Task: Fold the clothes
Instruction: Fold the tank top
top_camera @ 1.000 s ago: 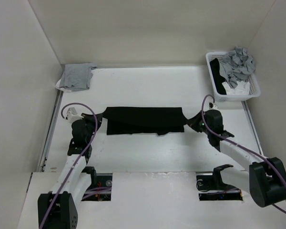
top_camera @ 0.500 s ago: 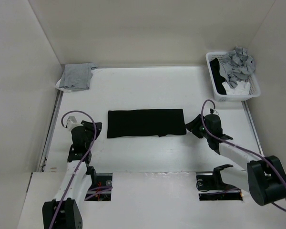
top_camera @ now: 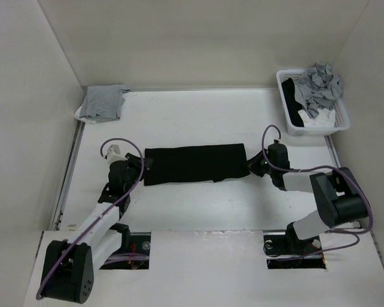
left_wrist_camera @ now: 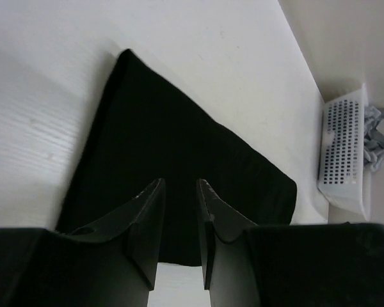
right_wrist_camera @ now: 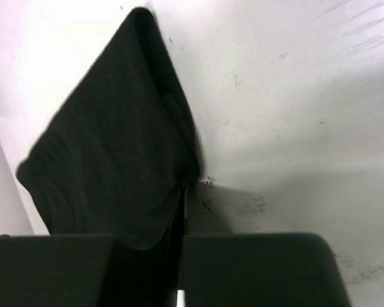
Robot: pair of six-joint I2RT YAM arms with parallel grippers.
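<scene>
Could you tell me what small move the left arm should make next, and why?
Probably close the left end effector on the left end of the shirt. Its jaws stand apart over that end, while the right end effector looks shut on the right end; both ends need holding for the fold.

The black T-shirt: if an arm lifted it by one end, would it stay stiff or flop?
Probably floppy: the black T-shirt lies in soft folded layers with rounded edges, so a lifted end would likely droop. It seems light, being thin cloth lying nearly flat. Pushed, it would more likely bunch than slide whole.
</scene>
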